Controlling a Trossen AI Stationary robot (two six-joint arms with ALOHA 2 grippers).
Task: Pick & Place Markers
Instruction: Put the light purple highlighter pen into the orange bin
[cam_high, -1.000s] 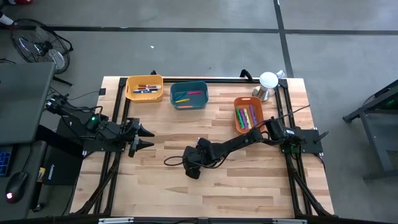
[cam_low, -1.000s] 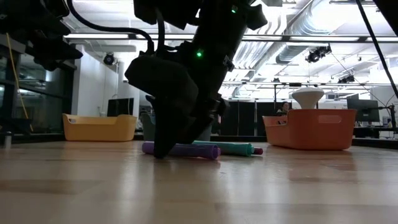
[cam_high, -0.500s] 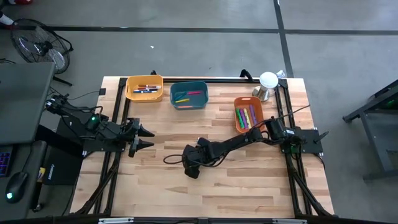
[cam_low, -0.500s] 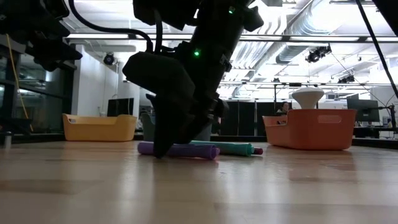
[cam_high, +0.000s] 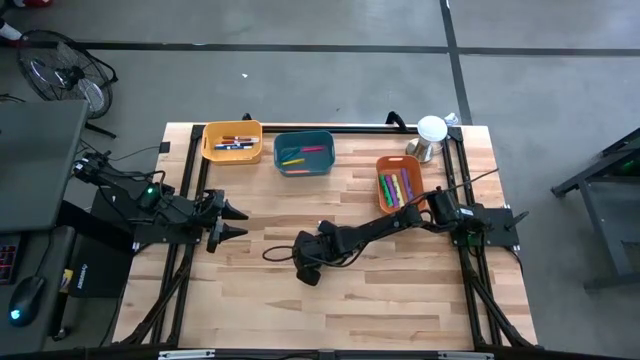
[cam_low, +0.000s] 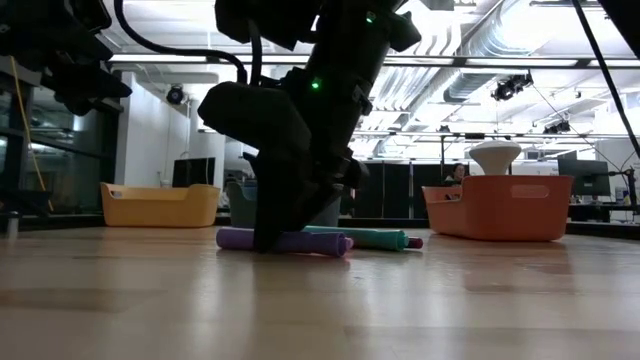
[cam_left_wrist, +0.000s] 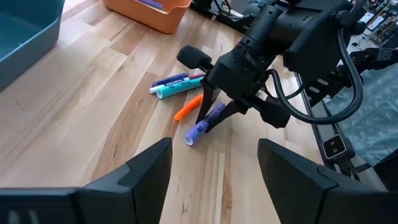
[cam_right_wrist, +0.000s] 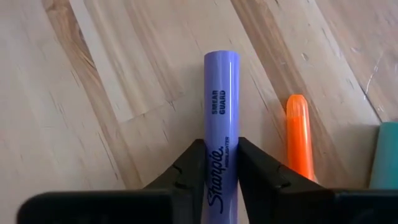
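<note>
Right pincer closing on the purple highlighter

High view: right pincer sat mid-surface; left pincer waited released at the left edge. Low view: purple highlighter lay flat. Right wrist view: fingers touched both sides; best to clench squarely before lifting, clear of the orange marker just beside.

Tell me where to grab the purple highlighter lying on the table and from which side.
Grip the purple highlighter across its round barrel near the middle, coming straight down from above, since it lies flat on the table. The right gripper already straddles it this way, a finger on each side, clear of the orange marker beside it.
</note>
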